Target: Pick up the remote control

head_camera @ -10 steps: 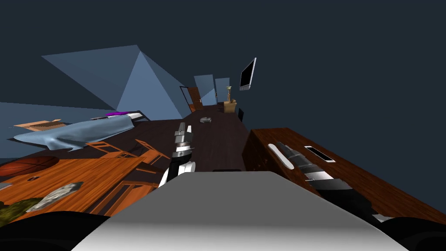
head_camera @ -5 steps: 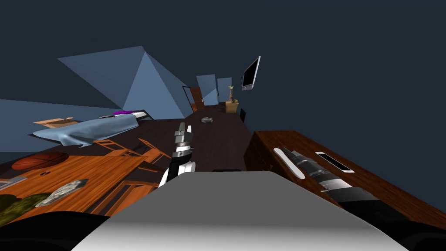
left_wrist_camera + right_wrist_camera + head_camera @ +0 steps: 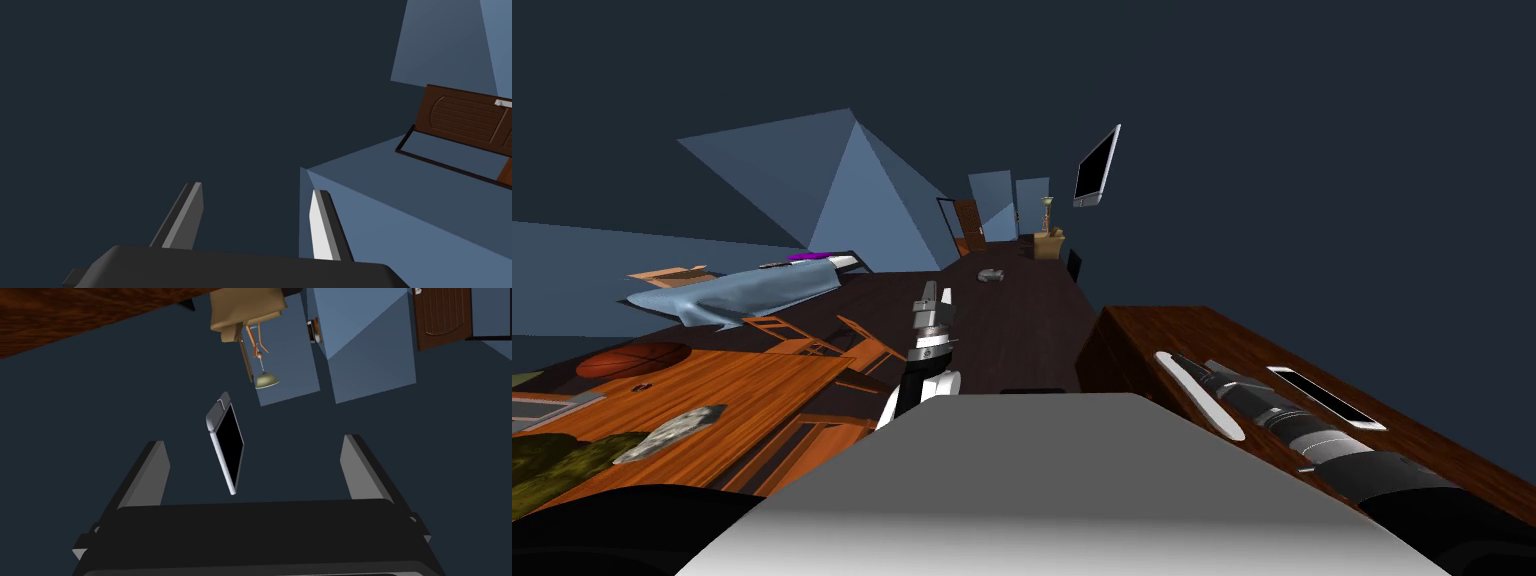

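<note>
The long thin remote control (image 3: 1198,395) is white. The wooden table (image 3: 1212,330) is dark red-brown with wood stripes. The flat phone (image 3: 1324,396) has a black screen and a white rim. The round basketball (image 3: 634,359) is orange-brown with dark lines. The crumpled cloth (image 3: 742,290) is light blue.

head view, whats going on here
The right arm reaches along the dark wooden cabinet, and the right gripper is open, holding nothing. The white remote lies on the cabinet beside that arm, with a phone on the arm's other side. The left gripper is open too, held out front.
</note>
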{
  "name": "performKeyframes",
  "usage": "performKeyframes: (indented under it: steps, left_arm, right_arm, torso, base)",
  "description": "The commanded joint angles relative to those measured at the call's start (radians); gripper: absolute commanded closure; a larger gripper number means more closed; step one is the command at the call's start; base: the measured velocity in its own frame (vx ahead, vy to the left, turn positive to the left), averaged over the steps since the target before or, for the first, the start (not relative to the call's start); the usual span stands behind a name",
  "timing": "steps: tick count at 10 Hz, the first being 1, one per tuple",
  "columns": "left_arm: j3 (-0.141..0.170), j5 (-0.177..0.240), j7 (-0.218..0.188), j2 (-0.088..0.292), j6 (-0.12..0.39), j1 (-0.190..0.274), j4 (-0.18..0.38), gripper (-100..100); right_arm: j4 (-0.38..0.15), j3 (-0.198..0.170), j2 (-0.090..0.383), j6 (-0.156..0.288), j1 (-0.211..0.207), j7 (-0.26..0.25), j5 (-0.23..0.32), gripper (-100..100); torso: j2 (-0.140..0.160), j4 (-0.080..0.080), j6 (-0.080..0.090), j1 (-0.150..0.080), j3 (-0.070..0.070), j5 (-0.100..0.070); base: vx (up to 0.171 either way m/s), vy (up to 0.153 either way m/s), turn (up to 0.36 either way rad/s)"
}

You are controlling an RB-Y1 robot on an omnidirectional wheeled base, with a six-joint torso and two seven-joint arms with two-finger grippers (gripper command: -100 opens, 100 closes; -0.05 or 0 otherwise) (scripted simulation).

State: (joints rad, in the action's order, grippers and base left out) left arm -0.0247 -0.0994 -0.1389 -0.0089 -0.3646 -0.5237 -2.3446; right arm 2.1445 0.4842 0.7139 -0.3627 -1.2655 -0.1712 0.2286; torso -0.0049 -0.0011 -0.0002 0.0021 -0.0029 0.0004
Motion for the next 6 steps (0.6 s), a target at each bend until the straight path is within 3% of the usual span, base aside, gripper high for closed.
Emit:
performKeyframes:
  steps: [1, 2, 3, 6]
  left_arm:
    - [0.0, 0.0, 0.0, 0.0, 0.0, 0.0, 0.0, 0]
    - [0.0, 0.0, 0.0, 0.0, 0.0, 0.0, 0.0, 0]
    - [0.0, 0.0, 0.0, 0.0, 0.0, 0.0, 0.0, 0]
    - [0.0, 0.0, 0.0, 0.0, 0.0, 0.0, 0.0, 0]
  right_arm:
    - [0.002, 0.013, 0.018, 0.01, -0.038, -0.004, 0.004, -100]
    - [-0.01, 0.032, 0.056, 0.023, -0.078, -0.011, 0.013, -100]
    - [-0.01, 0.032, 0.056, 0.023, -0.086, -0.011, 0.013, -100]
    - [-0.036, 0.059, 0.129, 0.047, -0.171, -0.023, 0.026, -100]
  torso:
    - [0.0, 0.0, 0.0, 0.0, 0.0, 0.0]
    - [0.001, 0.0, 0.0, 0.0, 0.0, 0.0]
    - [0.0, 0.0, 0.0, 0.0, 0.0, 0.0]
    - [0.001, 0.0, 0.0, -0.001, 0.0, 0.0]
  base:
    - [0.066, 0.011, 0.042]
    - [0.077, 0.013, 0.082]
    - [0.066, 0.005, 0.035]
    - [0.073, 0.007, 0.05]
